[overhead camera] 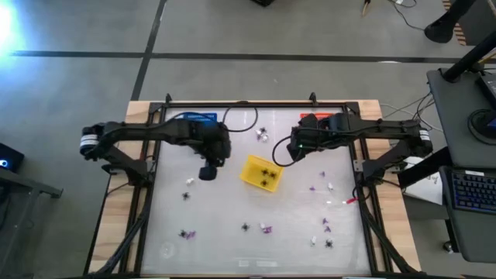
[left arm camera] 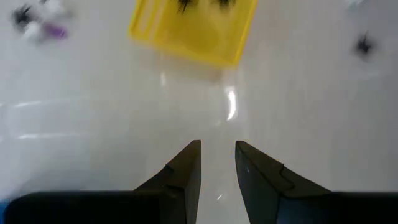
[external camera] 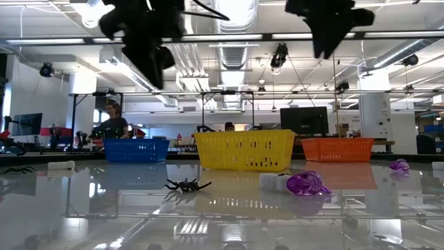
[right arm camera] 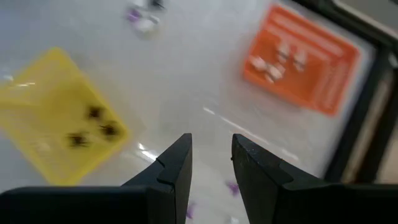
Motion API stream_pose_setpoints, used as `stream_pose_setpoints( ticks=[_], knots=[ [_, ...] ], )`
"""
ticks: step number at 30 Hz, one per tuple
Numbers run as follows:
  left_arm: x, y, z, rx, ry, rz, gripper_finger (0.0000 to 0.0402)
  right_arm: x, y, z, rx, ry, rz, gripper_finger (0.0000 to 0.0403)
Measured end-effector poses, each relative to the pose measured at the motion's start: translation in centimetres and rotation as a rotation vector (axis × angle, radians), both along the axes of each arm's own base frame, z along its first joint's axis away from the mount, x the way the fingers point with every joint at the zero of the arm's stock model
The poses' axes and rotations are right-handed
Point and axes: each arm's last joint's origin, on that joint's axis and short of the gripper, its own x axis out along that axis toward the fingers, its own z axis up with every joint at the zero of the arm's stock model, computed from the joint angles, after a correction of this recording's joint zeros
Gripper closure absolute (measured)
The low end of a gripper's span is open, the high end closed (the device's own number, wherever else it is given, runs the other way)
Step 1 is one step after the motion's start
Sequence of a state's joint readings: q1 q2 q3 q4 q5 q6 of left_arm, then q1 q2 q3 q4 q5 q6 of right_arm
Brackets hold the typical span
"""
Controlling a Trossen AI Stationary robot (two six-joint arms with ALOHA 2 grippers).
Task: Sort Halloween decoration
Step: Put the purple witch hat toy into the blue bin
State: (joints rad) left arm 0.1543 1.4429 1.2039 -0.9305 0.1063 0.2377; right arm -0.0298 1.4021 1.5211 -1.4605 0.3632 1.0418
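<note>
Left gripper (left arm camera: 217,163) parted and empty above bare table beside square yellow plastic basket (overhead camera: 260,172) holding black spider pieces (right arm camera: 93,127); right gripper (right arm camera: 210,158) likewise parted, empty. Risk: tiny scattered pieces slipping between fingers.

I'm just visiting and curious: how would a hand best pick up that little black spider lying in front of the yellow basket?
Pinch the black spider across its middle body, coming straight down from above. It lies flat on the table with thin legs spread sideways, so the legs probably give little to hold.
</note>
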Motion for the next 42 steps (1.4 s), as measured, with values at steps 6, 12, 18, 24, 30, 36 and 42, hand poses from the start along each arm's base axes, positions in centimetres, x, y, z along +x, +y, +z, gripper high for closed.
stream_pose_setpoints(
  ticks=[6, 12, 18, 24, 30, 36, 42],
  knots=[
    [-3.6, -0.2, 2.5, 0.095, -0.013, 0.036, 0.032, -0.8, 0.6, -2.8, 0.037, 0.09, -0.159, 0.0296],
    [-6.9, -0.8, 4.1, 0.107, -0.102, 0.042, 0.032, -0.9, 0.9, -5.3, 0.113, 0.126, -0.186, 0.0288],
    [-9.7, -1.2, 4.9, 0.116, -0.169, 0.062, 0.032, -0.8, 1.1, -6.8, 0.177, 0.117, -0.207, 0.0282],
    [-11.4, -1.3, 4.5, 0.142, -0.16, 0.119, 0.032, -0.4, 1.2, -7.1, 0.226, 0.073, -0.233, 0.0282],
    [-12.0, -1.4, 4.1, 0.111, -0.135, 0.171, 0.032, -0.3, 1.6, -7.4, 0.348, 0.095, -0.157, 0.028],
    [-12.7, -1.5, 2.8, 0.105, -0.102, 0.178, 0.032, 0.0, 1.6, -8.6, 0.33, 0.119, 0.19, 0.028],
    [-13.1, -1.6, 1.1, 0.088, -0.055, 0.203, 0.032, -0.4, 1.6, -10.1, 0.319, 0.183, 0.362, 0.028]
  ],
)
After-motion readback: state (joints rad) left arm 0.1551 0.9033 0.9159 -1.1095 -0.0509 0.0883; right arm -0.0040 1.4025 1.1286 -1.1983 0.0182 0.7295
